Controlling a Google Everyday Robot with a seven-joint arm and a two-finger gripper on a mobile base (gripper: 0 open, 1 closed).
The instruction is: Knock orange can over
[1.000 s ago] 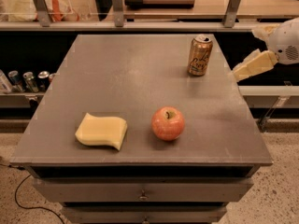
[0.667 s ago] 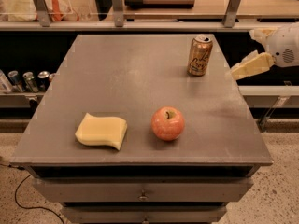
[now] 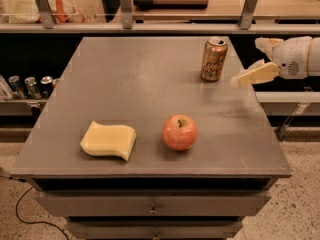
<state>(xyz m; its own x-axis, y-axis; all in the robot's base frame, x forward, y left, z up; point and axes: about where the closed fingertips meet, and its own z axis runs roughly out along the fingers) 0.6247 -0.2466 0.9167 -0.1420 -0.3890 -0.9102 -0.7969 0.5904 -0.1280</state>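
The orange can (image 3: 214,59) stands upright on the grey table (image 3: 135,84) near its far right edge. It is orange-gold with a silver top and dark script lettering. My gripper (image 3: 247,62) reaches in from the right at can height, just to the right of the can and a short gap away from it. Its two pale fingers (image 3: 256,75) are spread apart and hold nothing.
A red apple (image 3: 179,132) sits at the front centre and a yellow sponge (image 3: 108,140) at the front left. Silver and dark cans (image 3: 26,86) stand in a row on a lower shelf at the left. A railed shelf (image 3: 150,26) runs behind the table.
My gripper has moved left toward the orange can. The can, apple and sponge have not moved.
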